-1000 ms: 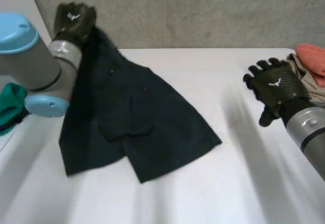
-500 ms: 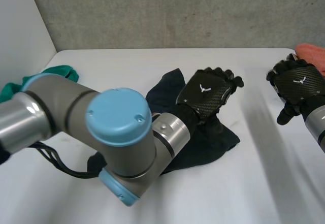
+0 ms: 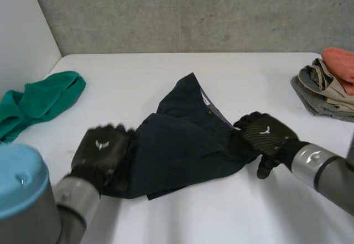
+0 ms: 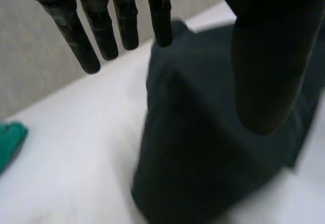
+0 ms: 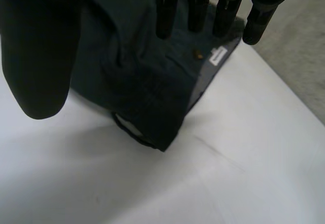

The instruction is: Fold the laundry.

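Mid-table: dark shorts, doubled over on themselves, lying flat between the two hands. Waistband turned up along the far right side, showing a grey inner strip, a small button and a white label.

Left hand: sits at the left edge of the shorts, near the front of the table. Fingers straight and spread, thumb well apart from them, nothing held; dark cloth lies under the palm.

Right hand: sits at the right edge of the shorts, by the end of the waistband. Fingers straight and pointing over the button and label, thumb apart, nothing pinched.

Far left of the table: a crumpled green cloth, well apart from the shorts. Far right: a pile of folded beige and grey clothes with a coral cloth on top. Behind the table, a grey concrete wall.
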Controlling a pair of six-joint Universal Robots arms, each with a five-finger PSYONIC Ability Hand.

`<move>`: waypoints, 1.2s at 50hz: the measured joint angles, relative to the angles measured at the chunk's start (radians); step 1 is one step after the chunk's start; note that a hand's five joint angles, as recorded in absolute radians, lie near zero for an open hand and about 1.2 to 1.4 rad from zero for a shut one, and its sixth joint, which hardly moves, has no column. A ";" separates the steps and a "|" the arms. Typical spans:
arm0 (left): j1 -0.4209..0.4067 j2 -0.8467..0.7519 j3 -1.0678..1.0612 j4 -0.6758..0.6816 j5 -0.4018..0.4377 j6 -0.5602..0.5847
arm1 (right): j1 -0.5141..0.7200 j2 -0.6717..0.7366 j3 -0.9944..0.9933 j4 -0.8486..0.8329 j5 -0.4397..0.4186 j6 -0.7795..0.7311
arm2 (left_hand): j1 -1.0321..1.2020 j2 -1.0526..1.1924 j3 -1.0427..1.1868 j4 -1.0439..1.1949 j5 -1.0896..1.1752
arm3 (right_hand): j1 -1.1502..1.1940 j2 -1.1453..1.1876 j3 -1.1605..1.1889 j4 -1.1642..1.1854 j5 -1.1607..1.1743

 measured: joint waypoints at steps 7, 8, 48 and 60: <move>0.010 -0.008 -0.088 -0.001 0.005 -0.002 | 0.031 0.128 -0.055 -0.069 0.006 -0.022 | 0.000 0.001 0.000 0.001 0.001 | 0.000 0.077 0.073 0.078 0.076; 0.014 -0.016 -0.092 -0.001 0.007 -0.002 | 0.035 0.148 -0.064 -0.086 0.007 -0.022 | 0.006 0.019 0.021 0.020 0.020 | 0.000 0.095 0.093 0.098 0.093; 0.049 0.190 0.357 0.030 0.031 0.243 | -0.006 -0.334 -0.462 0.327 0.198 -0.001 | 0.783 0.827 0.823 0.825 0.780 | 0.662 0.914 0.924 0.930 0.903; -0.062 0.011 0.211 -0.077 0.076 -0.028 | 0.083 -0.217 -0.362 0.365 0.241 -0.001 | 0.110 0.128 0.133 0.113 0.103 | 0.662 0.914 0.930 0.934 0.903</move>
